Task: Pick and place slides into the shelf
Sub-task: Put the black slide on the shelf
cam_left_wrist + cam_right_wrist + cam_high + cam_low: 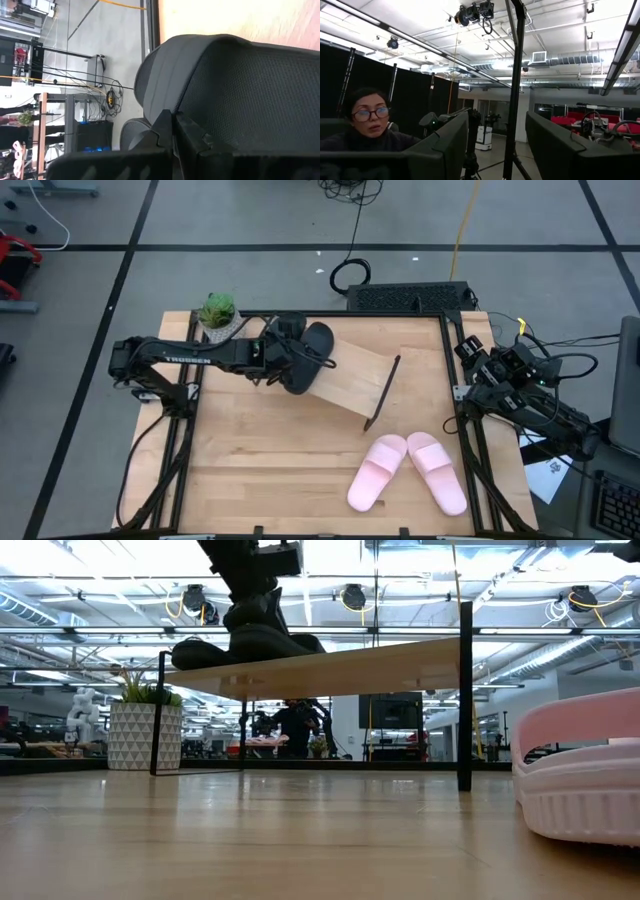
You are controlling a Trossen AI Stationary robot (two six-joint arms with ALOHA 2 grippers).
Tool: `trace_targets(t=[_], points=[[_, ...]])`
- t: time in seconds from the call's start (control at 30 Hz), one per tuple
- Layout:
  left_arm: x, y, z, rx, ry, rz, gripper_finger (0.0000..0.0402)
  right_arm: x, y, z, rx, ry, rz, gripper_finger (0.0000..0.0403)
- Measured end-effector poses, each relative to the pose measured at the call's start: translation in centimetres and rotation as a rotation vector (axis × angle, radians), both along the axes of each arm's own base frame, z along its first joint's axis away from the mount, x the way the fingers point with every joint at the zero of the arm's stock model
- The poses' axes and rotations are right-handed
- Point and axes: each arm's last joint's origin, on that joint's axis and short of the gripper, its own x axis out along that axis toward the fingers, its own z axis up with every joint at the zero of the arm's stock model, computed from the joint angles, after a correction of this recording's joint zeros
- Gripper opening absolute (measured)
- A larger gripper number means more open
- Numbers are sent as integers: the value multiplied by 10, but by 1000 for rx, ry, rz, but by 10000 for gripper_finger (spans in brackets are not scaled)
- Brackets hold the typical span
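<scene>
High view, shelf: low rack with a light wooden plank top on a thin black metal frame point(362, 375), set askew on the larger pale wooden tabletop point(270, 455), toward its far side.
Low view, shelf: plank point(400, 658) level, one end under the dark shoes, carried on thin black legs.
Black slides: two matte black broad-strap sandals point(308, 352) on the shelf's left end, side by side, seen as dark shapes on the plank point(255, 645) from table height.
Left gripper: point(283, 360) over the shelf's left end, right at the black pair; in the left wrist view, dark fingers point(195, 135) pressed against the textured black sandal point(250, 85); cannot tell whether pinching it or merely touching.
Pink slides: two pale pink broad-strap sandals point(405, 468) on the tabletop near the front right, touching at the toes and splayed at the heels, well apart from the shelf; one close in the low view point(585, 780).
Right gripper: point(470, 360) parked at the table's right edge; in its wrist view, fingers point(570, 145) part open, nothing between them.
Potted plant: small green plant in a patterned white pot point(218, 315) at the far left corner, just beside the shelf.
Person: dark-sleeved figure with glasses point(365, 125) in the room beyond, right wrist view.
</scene>
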Motion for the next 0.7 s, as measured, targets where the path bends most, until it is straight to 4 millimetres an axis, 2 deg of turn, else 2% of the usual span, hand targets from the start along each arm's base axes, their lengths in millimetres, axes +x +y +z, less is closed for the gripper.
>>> trace_targets(t=[0.5,0.7], points=[[-2,0,-1,2,32,-4,0,0,0,0,0,0,0,187],[-11,-2,8,1,19,-10,0,0,0,0,-4,4,3,187]])
